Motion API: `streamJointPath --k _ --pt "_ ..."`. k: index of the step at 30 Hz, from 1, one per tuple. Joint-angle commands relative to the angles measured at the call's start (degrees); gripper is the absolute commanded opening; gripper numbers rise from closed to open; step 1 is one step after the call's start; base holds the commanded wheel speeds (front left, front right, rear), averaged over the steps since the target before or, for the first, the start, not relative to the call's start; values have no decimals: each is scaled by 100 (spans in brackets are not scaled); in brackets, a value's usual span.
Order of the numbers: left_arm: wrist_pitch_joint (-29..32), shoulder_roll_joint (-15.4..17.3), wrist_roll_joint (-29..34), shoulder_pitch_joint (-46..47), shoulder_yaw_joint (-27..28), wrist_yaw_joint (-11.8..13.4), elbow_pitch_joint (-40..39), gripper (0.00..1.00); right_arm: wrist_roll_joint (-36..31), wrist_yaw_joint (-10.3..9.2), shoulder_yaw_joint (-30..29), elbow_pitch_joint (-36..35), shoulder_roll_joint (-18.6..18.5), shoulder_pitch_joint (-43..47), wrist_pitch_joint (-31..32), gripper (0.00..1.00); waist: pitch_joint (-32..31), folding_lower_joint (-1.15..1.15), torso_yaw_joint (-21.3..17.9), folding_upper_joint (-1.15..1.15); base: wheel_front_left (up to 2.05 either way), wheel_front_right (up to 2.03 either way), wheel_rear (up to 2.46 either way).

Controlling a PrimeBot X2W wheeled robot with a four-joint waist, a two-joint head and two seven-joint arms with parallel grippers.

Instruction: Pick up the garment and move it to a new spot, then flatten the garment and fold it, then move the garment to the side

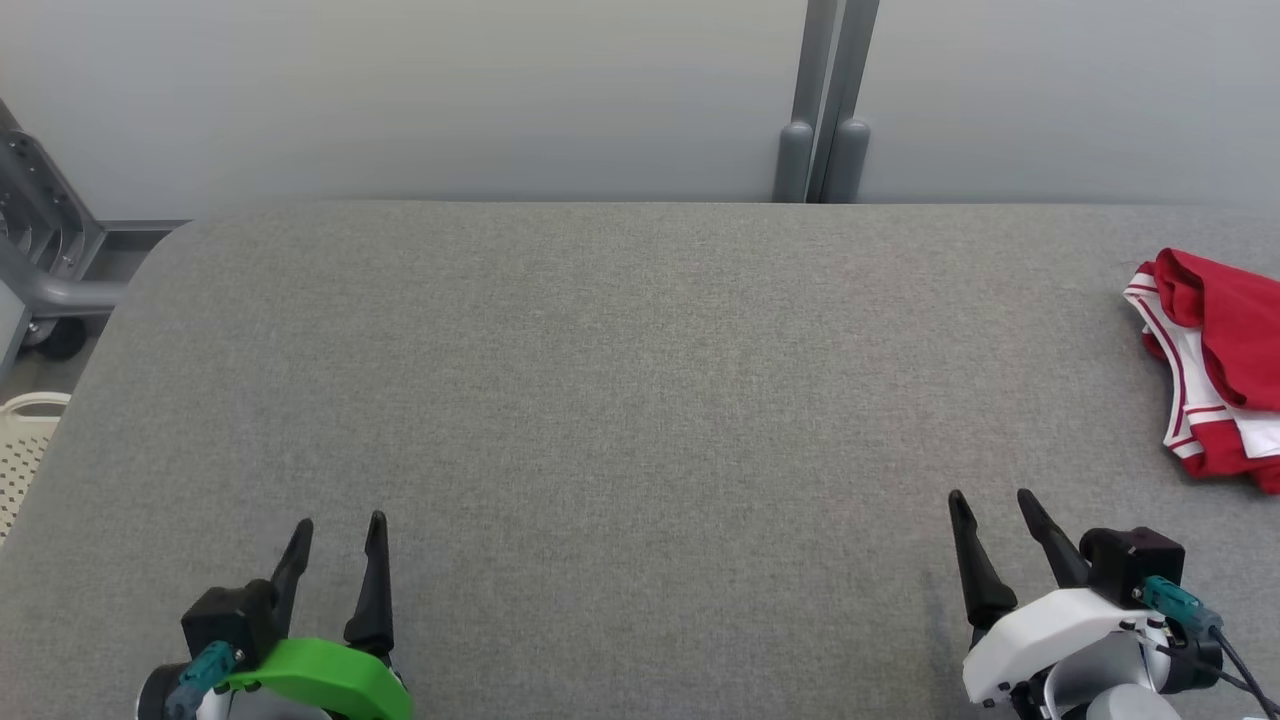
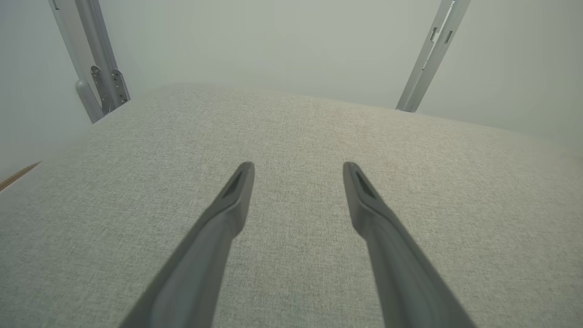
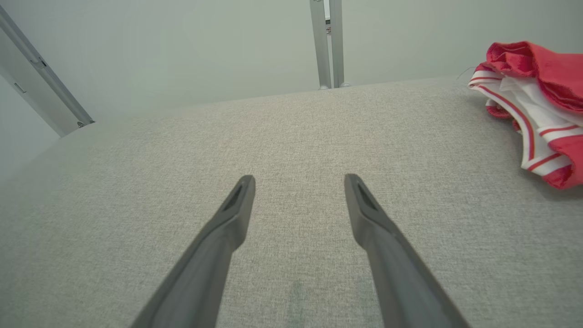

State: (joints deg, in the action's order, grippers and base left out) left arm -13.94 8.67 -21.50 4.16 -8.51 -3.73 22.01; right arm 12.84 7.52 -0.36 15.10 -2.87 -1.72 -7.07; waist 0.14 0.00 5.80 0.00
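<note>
Lying folded is a red, white-striped garment (image 1: pixel 1215 360); left tool (image 1: pixel 341 521) and right tool (image 1: pixel 991 496) gape, empty.

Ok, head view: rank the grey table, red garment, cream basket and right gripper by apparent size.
1. grey table
2. right gripper and red garment: alike; gripper nearer, garment cropped, so unranked
3. cream basket, just a sliver

No text, label, brand, number or sign readable in any view. Garment (image 1: pixel 1215 370): red cloth with white stripes, no lettering legible. Green cover on left gripper (image 1: pixel 341 520), white cover on right gripper (image 1: pixel 991 495): both plain, no marking legible. Desk (image 1: pixel 640 400): plain grey fabric, nothing printed.
</note>
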Motion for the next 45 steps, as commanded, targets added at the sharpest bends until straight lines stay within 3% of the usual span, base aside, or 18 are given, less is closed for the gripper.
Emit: streamJointPath --k 1,6,26,45 --pt "0 1 -1 0 -2 0 0 0 -1 0 1 0 1 0 0 0 0 0 0 0 0 0 0" --pt "45 -78 -84 -122 -14 -3 190 0 96 1 -27 199 36 74 26 0 -1 0 -4 0 0 0 0" --pt "543 -205 -1909 81 188 -102 20 0 2154 0 -337 -101 23 155 363 0 -1 0 -97 0 0 0 0" --pt "904 -301 -3237 229 333 -176 -104 0 3638 -1 -563 -310 13 202 608 0 -1 0 -181 0 0 0 0"
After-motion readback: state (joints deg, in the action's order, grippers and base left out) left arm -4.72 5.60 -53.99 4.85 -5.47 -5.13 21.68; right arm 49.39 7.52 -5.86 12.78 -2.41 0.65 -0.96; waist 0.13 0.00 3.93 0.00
